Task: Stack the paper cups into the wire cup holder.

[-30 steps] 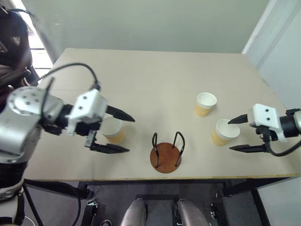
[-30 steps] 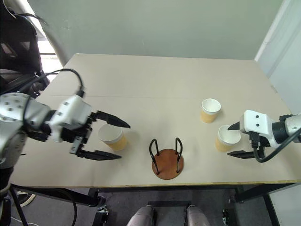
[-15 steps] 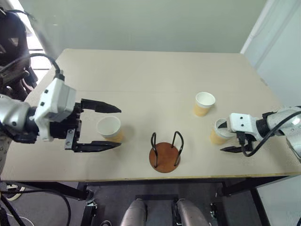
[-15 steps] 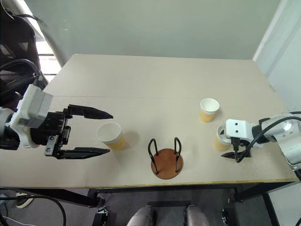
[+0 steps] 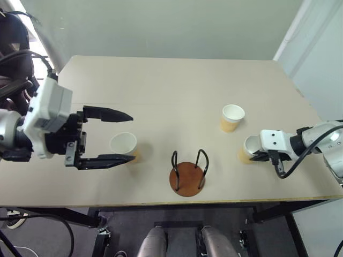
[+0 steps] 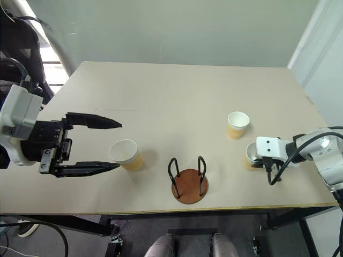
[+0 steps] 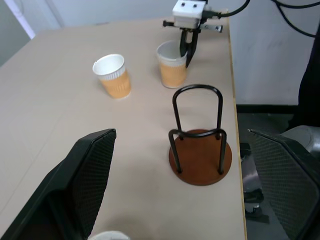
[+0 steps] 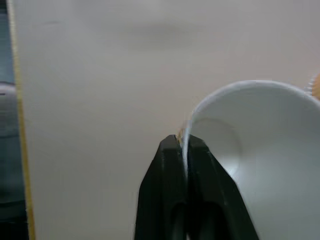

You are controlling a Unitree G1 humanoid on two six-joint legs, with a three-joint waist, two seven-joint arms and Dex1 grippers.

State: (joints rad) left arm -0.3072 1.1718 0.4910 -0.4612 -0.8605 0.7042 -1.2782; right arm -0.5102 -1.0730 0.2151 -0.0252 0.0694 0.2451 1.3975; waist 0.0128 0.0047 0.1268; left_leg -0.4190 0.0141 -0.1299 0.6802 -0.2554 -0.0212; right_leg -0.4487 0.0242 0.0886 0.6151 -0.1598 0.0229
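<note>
Three tan paper cups stand upright on the table. The right cup has one finger of my right gripper inside it and one outside. That gripper is shut on the cup's wall near the rim. Another cup stands just behind it. The left cup shows between the spread fingertips of my left gripper, which is open and touches nothing. The wire cup holder, a reddish-brown disc with black wire loops, stands empty near the front edge between the cups; its loops are upright.
The beige table has its front edge just below the holder. Its right edge lies close behind my right arm. Dark equipment stands off the table's back left corner.
My right gripper has sunk onto the right cup and shut on its wall. My left gripper has drawn back to the left from around the left cup, still open.
</note>
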